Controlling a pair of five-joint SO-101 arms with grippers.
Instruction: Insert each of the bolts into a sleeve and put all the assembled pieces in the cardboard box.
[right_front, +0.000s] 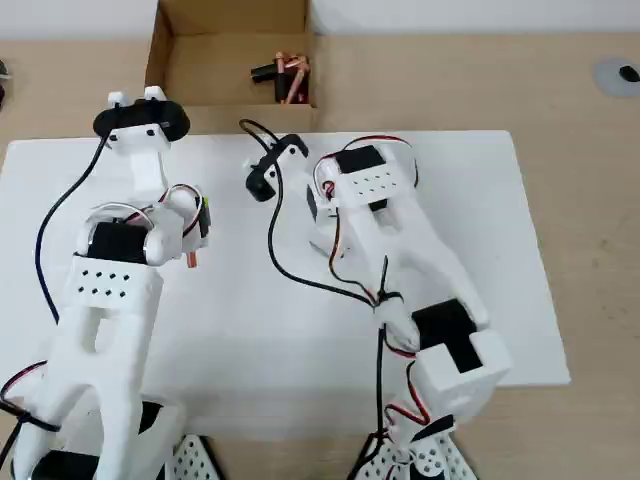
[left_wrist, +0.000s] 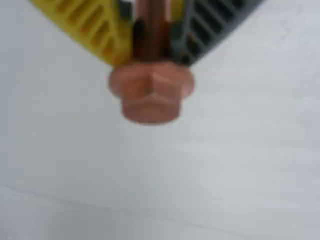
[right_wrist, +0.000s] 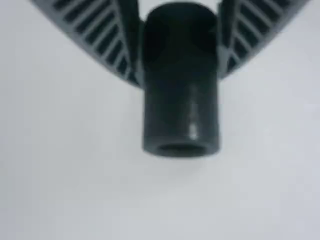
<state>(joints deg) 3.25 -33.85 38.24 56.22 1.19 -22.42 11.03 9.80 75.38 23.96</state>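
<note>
Currently your left tool clamps a copper bolt, right tool clamps a black sleeve, both over tabletop.

No txt, nos., labels or signs I can read in any view. The cardboard box shows plain brown walls from above. The bolt head and the sleeve are too blurred up close for me to tell whether either carries any marking.
</note>
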